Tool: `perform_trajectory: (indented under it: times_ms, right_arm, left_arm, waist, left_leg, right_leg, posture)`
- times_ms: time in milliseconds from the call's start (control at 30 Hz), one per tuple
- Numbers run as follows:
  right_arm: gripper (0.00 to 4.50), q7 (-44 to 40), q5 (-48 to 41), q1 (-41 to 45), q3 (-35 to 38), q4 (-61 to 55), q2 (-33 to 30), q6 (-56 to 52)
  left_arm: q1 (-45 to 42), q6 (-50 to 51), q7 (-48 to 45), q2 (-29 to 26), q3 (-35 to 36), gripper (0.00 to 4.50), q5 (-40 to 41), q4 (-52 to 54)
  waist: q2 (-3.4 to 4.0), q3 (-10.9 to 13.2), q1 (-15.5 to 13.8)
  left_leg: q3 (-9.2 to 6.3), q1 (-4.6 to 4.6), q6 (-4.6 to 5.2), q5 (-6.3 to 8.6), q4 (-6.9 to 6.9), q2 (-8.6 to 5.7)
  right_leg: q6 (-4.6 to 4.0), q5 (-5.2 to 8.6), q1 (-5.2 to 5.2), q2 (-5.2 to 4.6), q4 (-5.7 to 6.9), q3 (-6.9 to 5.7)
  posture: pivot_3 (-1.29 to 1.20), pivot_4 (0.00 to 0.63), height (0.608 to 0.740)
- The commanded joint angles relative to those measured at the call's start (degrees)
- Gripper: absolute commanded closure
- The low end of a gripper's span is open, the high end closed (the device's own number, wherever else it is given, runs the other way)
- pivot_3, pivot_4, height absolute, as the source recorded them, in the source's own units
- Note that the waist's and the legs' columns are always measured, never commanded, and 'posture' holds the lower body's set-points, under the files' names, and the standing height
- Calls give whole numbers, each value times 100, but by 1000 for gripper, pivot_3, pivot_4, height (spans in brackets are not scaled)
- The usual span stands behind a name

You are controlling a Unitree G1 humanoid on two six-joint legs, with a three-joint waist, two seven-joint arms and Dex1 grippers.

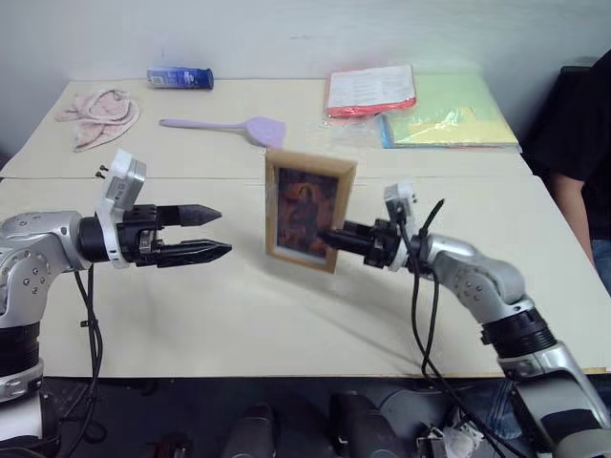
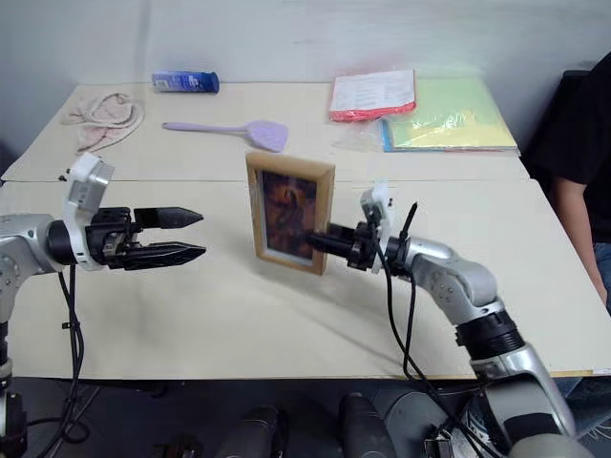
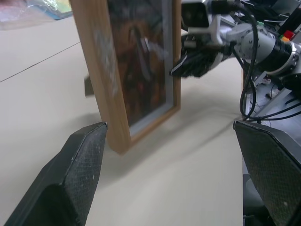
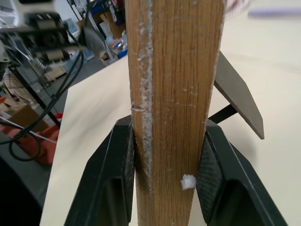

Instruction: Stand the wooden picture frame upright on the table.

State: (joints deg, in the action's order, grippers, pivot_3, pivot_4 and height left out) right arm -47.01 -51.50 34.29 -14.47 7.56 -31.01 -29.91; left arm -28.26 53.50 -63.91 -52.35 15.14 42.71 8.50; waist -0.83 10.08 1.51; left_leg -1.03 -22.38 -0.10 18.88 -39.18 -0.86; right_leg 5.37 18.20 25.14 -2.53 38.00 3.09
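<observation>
The wooden picture frame point(image 1: 307, 208) is held upright just above the middle of the table point(image 1: 286, 324), its reddish portrait facing me. My right gripper point(image 1: 331, 238) is shut on the frame's right edge, low down. In the right wrist view its two fingers point(image 4: 113, 179) clamp the light wood border point(image 4: 171, 94), and the dark fold-out stand point(image 4: 235, 94) sticks out behind. My left gripper point(image 1: 215, 234) is open and level, a short way to the left of the frame and not touching it. In the left wrist view the frame point(image 3: 101, 70) is between and beyond its spread fingers.
At the back of the table lie a blue bottle point(image 1: 179, 77), a pink cloth point(image 1: 97, 114), a purple spatula point(image 1: 229, 127), a red folder point(image 1: 370, 91) and a yellow-green folder point(image 1: 449, 114). A person in dark clothes point(image 1: 582, 143) is at the right edge.
</observation>
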Motion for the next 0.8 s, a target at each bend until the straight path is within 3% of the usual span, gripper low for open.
perform_trajectory:
  times_ms: [33,267,300,533,667,800]
  right_arm:
    - [3247,-371,489,-99,280,73,112,299]
    - [3247,-923,1014,-568,451,-148,168,409]
    - [2521,-935,1049,-613,498,-212,179,386]
    - [208,-898,1108,-812,933,-805,-107,-100]
    - [80,-1140,776,-1474,1917,-2007,-1431,-706]
    - [80,-1498,-113,-2289,3476,-2688,-2592,-1569]
  left_arm:
    - [-45,-89,56,5,86,0,136,140]
    - [-171,-92,36,-16,14,0,147,22]
    - [-188,-122,15,-23,-15,0,122,-23]
    - [-366,-329,-111,6,-300,0,-22,-336]
    - [-437,-587,-335,-32,-580,0,-209,-477]
    - [-579,-993,-521,-39,-769,0,-505,-784]
  waist:
    - [0,0,9]
    - [-1,-1,15]
    - [-1,-1,14]
    - [-1,-1,10]
    - [2,1,-53]
    - [1,1,-141]
  left_leg:
    - [3,-1,0,0,0,-2]
    - [3,1,0,0,1,-1]
    - [3,0,0,0,1,-1]
    - [3,1,-2,-1,0,-3]
    - [1,-6,2,1,4,-5]
    - [3,-2,7,4,2,-8]
  right_leg:
    - [1,0,4,0,1,2]
    - [1,0,4,2,5,2]
    - [1,-1,4,1,4,2]
    - [1,-1,7,1,4,3]
    - [1,-1,7,-3,-4,0]
    - [2,-1,0,-4,-25,1]
  posture:
    - [0,150,740]
    - [0,150,740]
    - [0,150,740]
    - [0,150,740]
    - [0,150,740]
    - [0,150,740]
